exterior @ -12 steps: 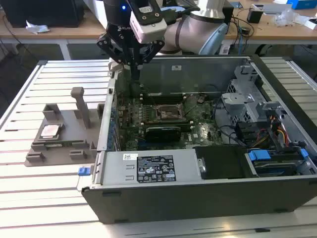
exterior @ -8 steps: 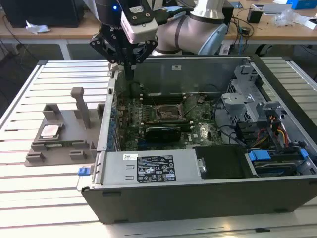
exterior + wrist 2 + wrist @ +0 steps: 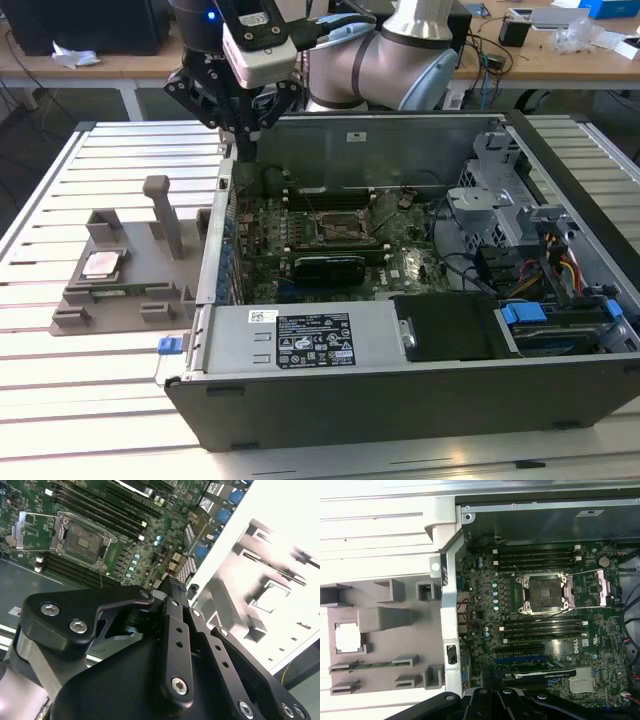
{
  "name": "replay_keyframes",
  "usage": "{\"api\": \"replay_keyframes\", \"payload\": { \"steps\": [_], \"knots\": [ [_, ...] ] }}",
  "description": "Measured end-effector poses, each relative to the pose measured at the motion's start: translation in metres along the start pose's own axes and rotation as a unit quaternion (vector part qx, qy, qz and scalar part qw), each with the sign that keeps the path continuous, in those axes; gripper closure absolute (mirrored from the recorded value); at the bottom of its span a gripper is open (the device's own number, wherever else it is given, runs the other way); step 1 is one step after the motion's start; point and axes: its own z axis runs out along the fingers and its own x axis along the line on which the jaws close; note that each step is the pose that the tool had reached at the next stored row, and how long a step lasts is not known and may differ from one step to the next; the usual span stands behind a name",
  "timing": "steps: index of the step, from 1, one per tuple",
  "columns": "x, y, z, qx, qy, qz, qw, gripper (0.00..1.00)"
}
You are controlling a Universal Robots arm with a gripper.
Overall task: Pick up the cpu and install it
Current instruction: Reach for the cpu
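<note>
Gripper (image 3: 174, 584): fingers closed together, holding nothing; hovering over the case (image 3: 400, 400) wall, between fixture (image 3: 410, 640) and motherboard (image 3: 485, 605).
Cpu (image 3: 347, 637): lying flat in a fixture recess, outside the case, well apart from gripper.
Socket (image 3: 542, 594): bare, its frame swung open.

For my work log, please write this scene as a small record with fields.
cpu: lies in the grey fixture, outside the computer case
socket: open, no chip inside
pincer: shut, holds nothing, above the case's wall on the fixture's side
stage: cpu not yet picked up
</note>
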Motion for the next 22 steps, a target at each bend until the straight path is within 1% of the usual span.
{"api": "replay_keyframes", "payload": {
  "steps": [1, 5, 8, 11, 13, 15, 17, 18, 20, 22],
  "knots": [
    [0.0011, -0.0001, 0.0000, 0.0000, 0.0000, 0.000, 1.0000, 0.89],
    [0.0100, -0.0007, -0.0002, 0.0000, 0.0000, 0.000, 1.0000, 0.89],
    [0.0133, -0.0010, -0.0003, 0.0000, 0.0000, 0.000, 1.0000, 0.89],
    [0.0185, -0.0014, -0.0005, 0.0000, 0.0000, 0.000, 1.0000, 0.89],
    [0.0233, -0.0017, -0.0006, 0.0000, 0.0000, 0.000, 1.0000, 0.89],
    [0.0319, -0.0023, -0.0008, 0.0000, 0.0000, 0.000, 1.0000, 0.89],
    [0.0391, -0.0029, -0.0011, 0.0000, 0.0000, 0.000, 1.0000, 0.89],
    [0.0458, -0.0034, -0.0012, 0.0000, 0.0000, 0.000, 1.0000, 0.89],
    [0.0553, -0.0041, -0.0015, 0.0000, -0.0001, 0.000, 1.0000, 0.89],
    [0.0621, -0.0046, -0.0016, -0.0001, -0.0002, 0.000, 1.0000, 0.89]
  ]
}}
